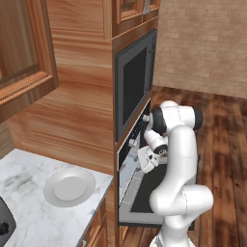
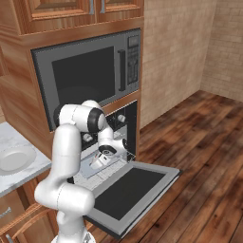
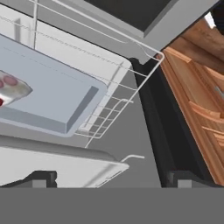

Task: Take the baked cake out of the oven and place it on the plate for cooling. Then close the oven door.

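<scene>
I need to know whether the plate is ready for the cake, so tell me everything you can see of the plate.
The plate is round, white and shallow, with a wide rim around a flat centre, and looks like plain ceramic. It lies flat and upright on the marble counter left of the oven, with nothing on it and nothing touching it but the counter. The right base view shows its edge too.

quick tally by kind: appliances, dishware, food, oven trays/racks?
Appliances: 2 — oven, microwave
Dishware: 1 — plate
Food: 1 — baked cake
Oven inserts: 2 — grey tray, wire rack
Total: 6
</scene>
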Robot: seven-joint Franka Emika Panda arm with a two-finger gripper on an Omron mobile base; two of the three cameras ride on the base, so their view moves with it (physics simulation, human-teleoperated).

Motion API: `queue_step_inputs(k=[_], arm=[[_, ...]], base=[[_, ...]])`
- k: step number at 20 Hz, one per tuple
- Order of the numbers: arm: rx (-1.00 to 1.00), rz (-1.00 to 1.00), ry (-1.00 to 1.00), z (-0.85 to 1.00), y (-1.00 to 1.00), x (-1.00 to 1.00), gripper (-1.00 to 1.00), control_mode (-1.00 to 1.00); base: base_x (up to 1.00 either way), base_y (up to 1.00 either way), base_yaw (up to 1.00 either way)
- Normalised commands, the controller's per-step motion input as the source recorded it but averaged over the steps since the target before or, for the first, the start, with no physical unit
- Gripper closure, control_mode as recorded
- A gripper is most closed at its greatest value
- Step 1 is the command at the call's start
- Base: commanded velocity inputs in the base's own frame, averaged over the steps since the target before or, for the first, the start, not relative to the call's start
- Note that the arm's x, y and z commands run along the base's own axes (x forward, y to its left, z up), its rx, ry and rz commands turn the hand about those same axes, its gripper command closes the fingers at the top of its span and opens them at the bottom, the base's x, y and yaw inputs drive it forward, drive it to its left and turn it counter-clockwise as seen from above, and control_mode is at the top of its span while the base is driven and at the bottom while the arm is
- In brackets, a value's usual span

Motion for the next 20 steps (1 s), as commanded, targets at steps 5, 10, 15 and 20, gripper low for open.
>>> queue_step_inputs(k=[5, 10, 15, 20], arm=[[0.00, 0.00, 0.04, 0.00, -0.02, 0.00, -1.00, -1.00], [0.01, 0.01, 0.03, 0.00, -0.02, 0.09, -1.00, -1.00], [0.05, 0.04, 0.03, -0.02, 0.00, 0.21, -1.00, -1.00], [0.05, 0.08, 0.06, -0.15, 0.00, 0.31, -1.00, -1.00]], base=[[0.00, 0.00, 0.00], [0.00, 0.00, 0.00], [0.00, 0.00, 0.00], [0.00, 0.00, 0.00]])
